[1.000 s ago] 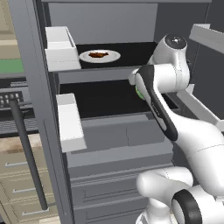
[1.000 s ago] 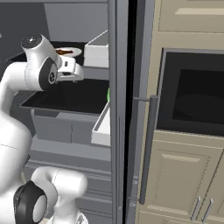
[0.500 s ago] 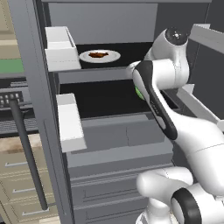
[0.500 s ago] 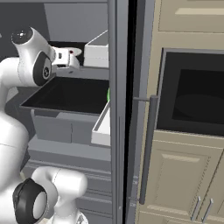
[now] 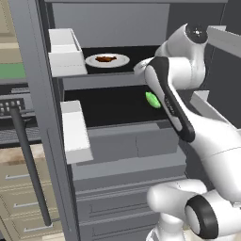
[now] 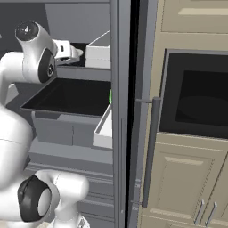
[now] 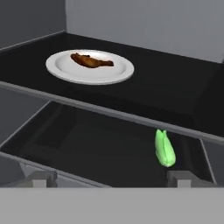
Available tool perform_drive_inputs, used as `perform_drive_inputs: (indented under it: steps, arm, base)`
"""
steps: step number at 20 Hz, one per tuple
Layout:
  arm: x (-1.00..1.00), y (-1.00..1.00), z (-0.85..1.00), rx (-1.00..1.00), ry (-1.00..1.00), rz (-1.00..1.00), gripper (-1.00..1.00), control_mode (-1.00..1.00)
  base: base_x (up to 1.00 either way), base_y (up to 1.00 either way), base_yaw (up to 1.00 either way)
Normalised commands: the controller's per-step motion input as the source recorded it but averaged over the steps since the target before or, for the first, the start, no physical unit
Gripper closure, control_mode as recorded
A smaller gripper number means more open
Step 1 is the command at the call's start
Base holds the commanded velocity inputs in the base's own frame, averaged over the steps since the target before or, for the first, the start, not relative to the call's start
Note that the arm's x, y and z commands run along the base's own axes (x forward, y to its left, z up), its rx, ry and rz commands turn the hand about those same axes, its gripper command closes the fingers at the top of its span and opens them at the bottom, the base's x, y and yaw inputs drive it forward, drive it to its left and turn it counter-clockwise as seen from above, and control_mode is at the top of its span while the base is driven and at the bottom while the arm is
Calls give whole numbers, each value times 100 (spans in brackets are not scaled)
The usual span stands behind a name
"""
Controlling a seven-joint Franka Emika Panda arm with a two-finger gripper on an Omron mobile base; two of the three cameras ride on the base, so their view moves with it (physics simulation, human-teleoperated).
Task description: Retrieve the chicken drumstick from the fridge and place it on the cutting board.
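Observation:
The fridge (image 5: 117, 28) stands open. On its upper black shelf a round white plate (image 5: 107, 60) carries the reddish-brown chicken drumstick (image 5: 106, 59). In the hand view the drumstick (image 7: 92, 61) lies on the plate (image 7: 111, 74), ahead and to the left. My gripper (image 7: 111, 178) is open and empty, its tips wide apart, in front of the shelf edge and short of the plate. From the right, the gripper (image 6: 76, 52) hovers at upper-shelf height. The cutting board is out of view.
A bright green vegetable (image 7: 165, 148) lies on the lower shelf, below and right of my hand. Light grey door bins (image 5: 63, 52) hang at the left, with grey drawers (image 5: 127, 141) beneath the shelves. A dark wall oven (image 6: 196, 102) sits to the fridge's right.
My arm has risen and the hand has lifted slightly from just below the upper shelf edge. The green vegetable, earlier behind the arm, now shows in the left base view.

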Motion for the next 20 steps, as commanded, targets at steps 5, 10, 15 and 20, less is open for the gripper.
perform_drive_inputs:
  steps: [5,10,15,20]
  arm:
    - [47,14,11,0,0,5,-100,-100]
    - [53,18,3,1,0,-1,-100,-100]
    - [54,22,0,3,0,-13,-100,-100]
    - [51,19,0,4,0,-21,-100,-100]
  base:
    - [0,0,0]
    - [0,0,0]
    - [0,0,0]
    - [0,0,0]
